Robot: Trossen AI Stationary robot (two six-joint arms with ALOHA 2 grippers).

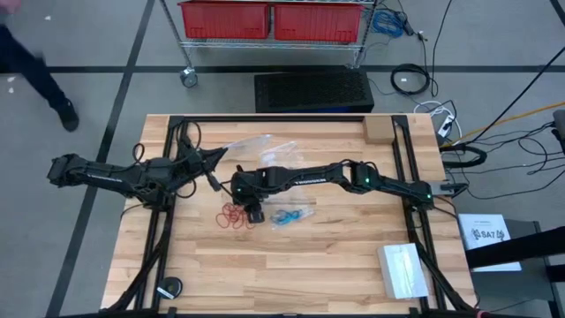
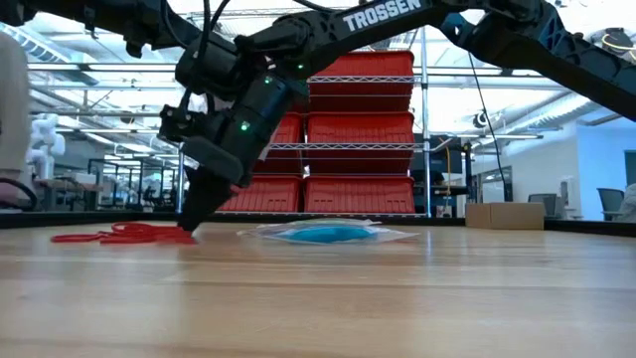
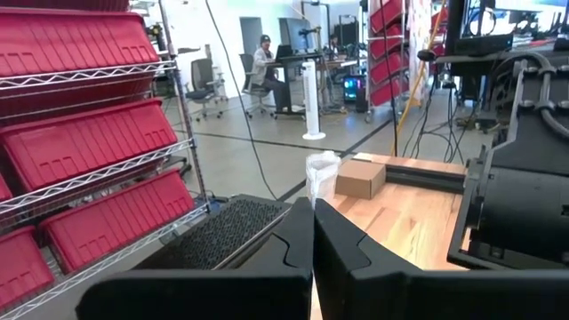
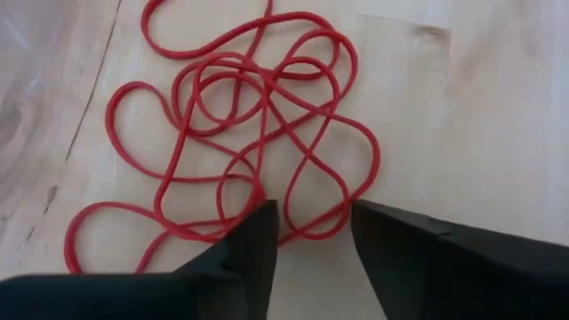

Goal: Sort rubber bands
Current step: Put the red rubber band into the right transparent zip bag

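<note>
While the right arm reaches across the middle of the pale wooden table [image 1: 309, 256], the scene reads as follows.

Right gripper: the right gripper [image 4: 313, 233] is down at the table surface, its 2 dark fingers a narrow gap apart and straddling a loop at the near edge of the tangled red rubber bands [image 4: 258, 124]; nothing is lifted yet.

Red cluster: loose on bare wood left of centre in the high view, touching the fingertips.

Blue cluster: the thin blue rubber bands [image 1: 290, 215] lie just right of the red ones, seemingly inside or on a clear plastic bag [image 2: 323, 234]; which, I cannot tell.

Green cluster: not visible anywhere.

Other bags: more crumpled clear plastic bags [image 1: 256, 146] lie on the far side of the table.

Left gripper: the left gripper [image 3: 311, 258] waits at the table's left side, fingers pressed together, empty, pointing level across the table.

Progress: early to middle, by my judgement; the blue may be sorted, the red is still loose and only about to be picked, and green is unaccounted for.
</note>
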